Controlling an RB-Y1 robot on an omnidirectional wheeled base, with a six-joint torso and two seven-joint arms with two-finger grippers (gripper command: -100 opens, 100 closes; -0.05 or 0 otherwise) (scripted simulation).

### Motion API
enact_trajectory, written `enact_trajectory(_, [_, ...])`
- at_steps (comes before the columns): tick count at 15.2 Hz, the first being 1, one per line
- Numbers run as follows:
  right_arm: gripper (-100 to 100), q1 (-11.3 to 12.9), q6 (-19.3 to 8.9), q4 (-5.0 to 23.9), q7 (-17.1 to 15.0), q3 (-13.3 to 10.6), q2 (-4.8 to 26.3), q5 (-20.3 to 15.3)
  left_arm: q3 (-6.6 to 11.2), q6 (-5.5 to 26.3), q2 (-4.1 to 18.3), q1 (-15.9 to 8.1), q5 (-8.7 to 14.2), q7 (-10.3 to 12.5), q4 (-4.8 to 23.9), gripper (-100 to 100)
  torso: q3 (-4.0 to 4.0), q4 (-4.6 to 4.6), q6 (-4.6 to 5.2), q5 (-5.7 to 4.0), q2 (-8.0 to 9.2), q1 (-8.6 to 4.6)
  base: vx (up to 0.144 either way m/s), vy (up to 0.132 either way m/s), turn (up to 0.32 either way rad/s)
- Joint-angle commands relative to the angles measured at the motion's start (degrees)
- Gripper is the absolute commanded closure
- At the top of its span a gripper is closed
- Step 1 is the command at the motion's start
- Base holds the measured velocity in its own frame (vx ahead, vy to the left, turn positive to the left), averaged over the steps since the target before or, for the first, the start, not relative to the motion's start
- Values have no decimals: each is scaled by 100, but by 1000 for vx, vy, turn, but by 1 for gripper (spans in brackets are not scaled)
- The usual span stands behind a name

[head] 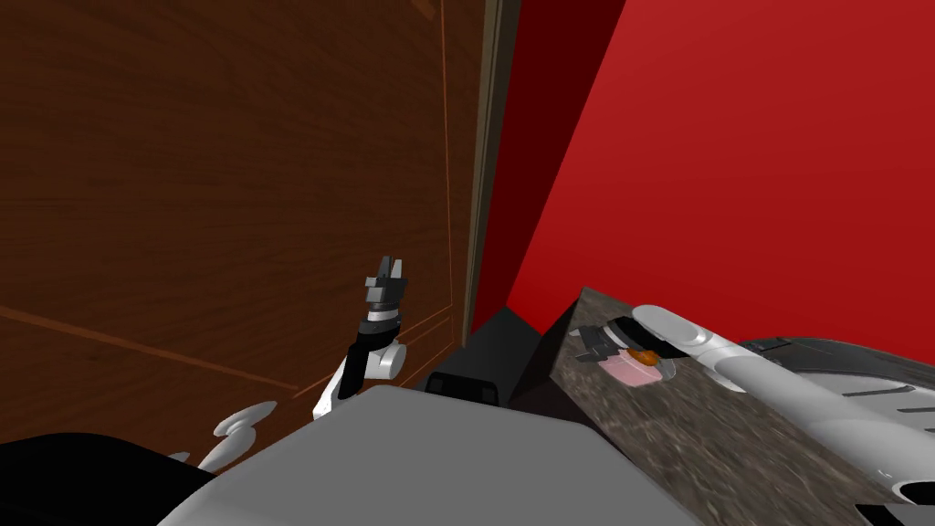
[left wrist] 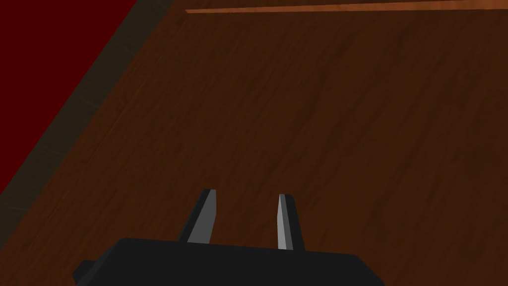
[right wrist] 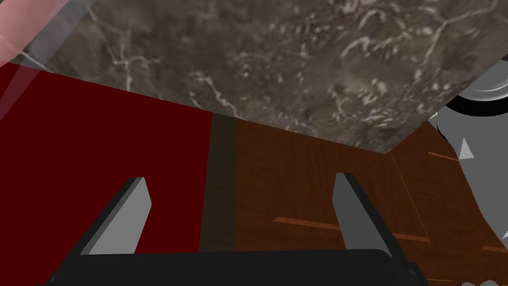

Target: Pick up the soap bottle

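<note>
The soap bottle (head: 628, 368) is a pink see-through bottle with an orange cap, standing on a dark marbled counter (head: 694, 447) near its far corner. My right arm reaches across the counter, and its gripper (head: 590, 342) sits just past the bottle towards the counter's edge. In the right wrist view the gripper (right wrist: 240, 178) stands wide open with nothing between its fingers, and a pink edge of the bottle (right wrist: 12, 30) shows off to one side. My left gripper (head: 387, 271) is raised in front of a brown wooden door (head: 228, 183); its fingers (left wrist: 202, 218) stand a little apart on nothing.
A red wall (head: 749, 164) runs behind the counter. A grey fixture with a dark rim (head: 849, 374) lies on the counter behind my right arm. A narrow dark gap (head: 493, 356) separates the door from the counter's end.
</note>
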State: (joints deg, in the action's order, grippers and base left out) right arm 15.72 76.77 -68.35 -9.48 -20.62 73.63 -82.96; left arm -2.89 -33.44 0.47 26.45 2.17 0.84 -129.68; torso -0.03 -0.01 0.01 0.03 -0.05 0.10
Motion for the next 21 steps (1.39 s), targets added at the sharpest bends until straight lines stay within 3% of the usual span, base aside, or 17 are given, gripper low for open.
enact_trajectory(1, [-100, 147, 170, 155, -69, -59, 234, -286, 0, 0, 0, 0, 0, 0, 0, 0, 0, 0, 0, 0, 0, 0, 16, 16, 88])
enact_trajectory(12, [-100, 653, 696, 882, -147, -336, 793, -1406, 0, 0, 0, 0, 0, 0, 0, 0, 3, 1, 1, -1, 6, -5, 7, 8, 59])
enact_trajectory(13, [-100, 669, 726, 922, -150, -358, 812, -1462, 0, 0, 0, 0, 0, 0, 0, 0, 4, 2, 1, -1, 7, -4, -1, 10, 28])
enact_trajectory(14, [-100, 582, 646, 822, -149, -316, 789, -1356, 0, 0, 0, 0, 0, 0, 0, 0, 4, 2, 1, -2, 8, -3, -2, 6, 5])
enact_trajectory(17, [-100, 434, 370, 928, -123, -410, 620, -1415, 0, 0, 0, 0, 0, 0, 0, 0, 3, 1, 1, -5, 6, -9, 7, -7, 20])
enact_trajectory(18, [-100, 434, 467, 863, -137, -364, 706, -1373, 0, 0, 0, 0, 0, 0, 0, 0, 3, 0, 1, -6, 5, -11, 5, -7, 7])
enact_trajectory(19, [100, 427, 441, 866, -135, -368, 698, -1373, 0, 0, 0, 0, 0, 0, 0, 0, 1, -1, 1, -8, 4, -15, 0, 0, 0])
enact_trajectory(21, [100, 427, 441, 867, -137, -367, 699, -1372, 0, 0, 0, 0, 0, 0, 0, 0, 1, -1, 1, -10, 3, -18, 0, 0, 0])
